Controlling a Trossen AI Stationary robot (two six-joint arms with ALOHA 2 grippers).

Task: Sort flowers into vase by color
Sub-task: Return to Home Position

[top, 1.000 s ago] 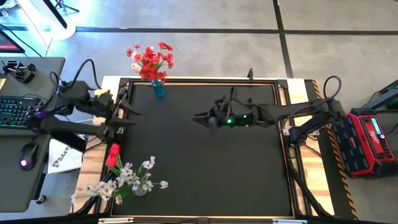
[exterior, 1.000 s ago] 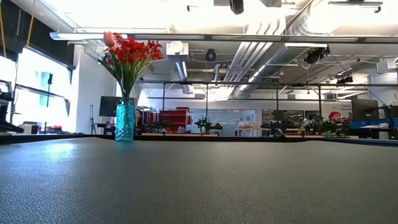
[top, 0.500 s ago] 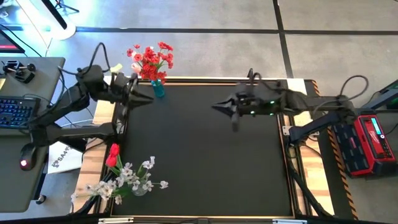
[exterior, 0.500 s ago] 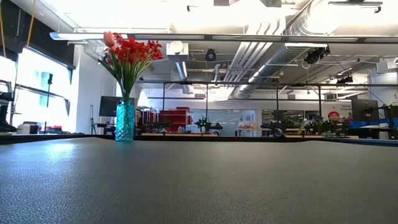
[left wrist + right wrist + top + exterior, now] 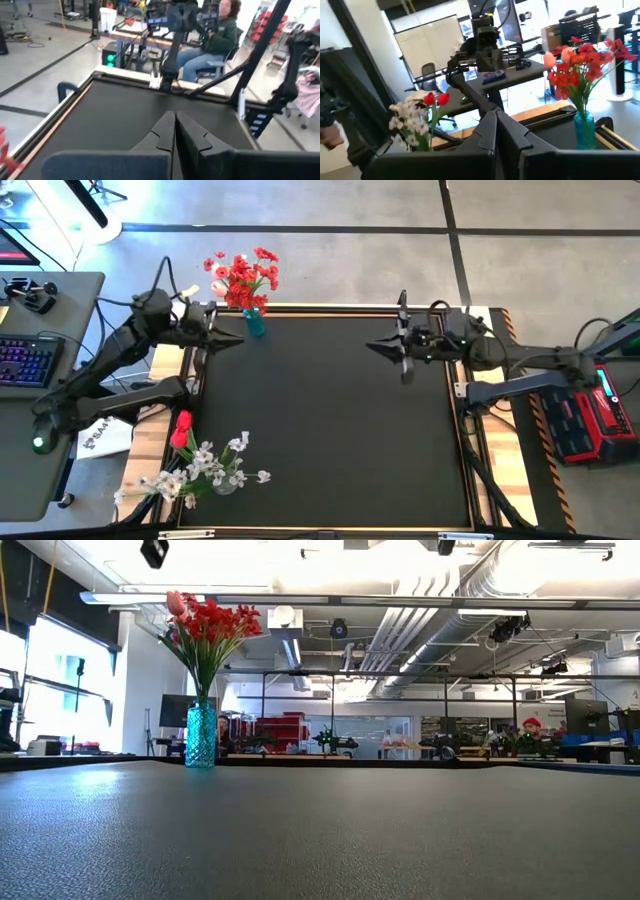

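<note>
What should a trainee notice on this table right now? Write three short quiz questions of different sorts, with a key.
1. Which is nearer the teal glass vase of red blooms: the left gripper or the right gripper?
2. True or false: one of the grippers holds a flower.
3. The white blossom sprays stand in: A) the teal vase; B) the clear glass vase, beside red tulip buds; C) neither vase.
Key: 1 left; 2 false, both are shut and empty; 3 B.
</note>
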